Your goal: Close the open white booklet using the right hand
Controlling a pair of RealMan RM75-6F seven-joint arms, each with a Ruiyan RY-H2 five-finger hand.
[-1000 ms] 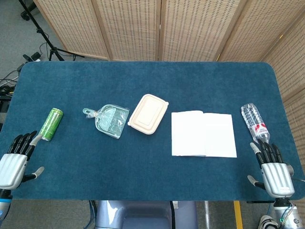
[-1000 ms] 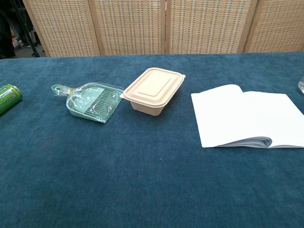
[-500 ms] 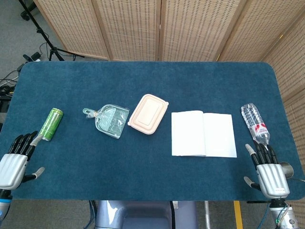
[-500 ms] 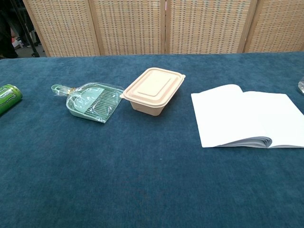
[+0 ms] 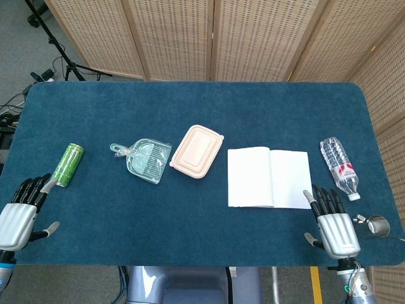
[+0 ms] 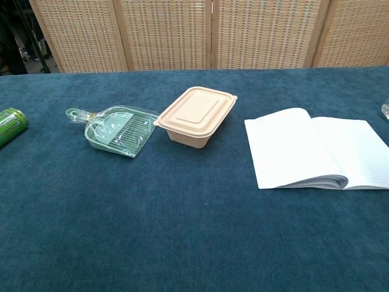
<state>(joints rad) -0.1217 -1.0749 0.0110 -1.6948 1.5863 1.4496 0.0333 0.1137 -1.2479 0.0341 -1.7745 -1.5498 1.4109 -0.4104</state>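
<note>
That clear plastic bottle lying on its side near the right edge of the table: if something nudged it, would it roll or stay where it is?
The bottle would probably roll: it lies on its round side with nothing against it. It looks clear and maybe empty, so likely light and easy to shove. The carpet-like blue table might slow it somewhat.

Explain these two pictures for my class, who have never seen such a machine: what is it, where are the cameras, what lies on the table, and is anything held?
It is a robot with two arms ending in mechanical hands. The head view looks down from above; the chest view looks across the table from lower down and shows no hands. On the blue cloth lie a green can, a dustpan, a lidded box, an open white booklet and a bottle. The left hand and right hand rest open near the front edge, holding nothing.
</note>
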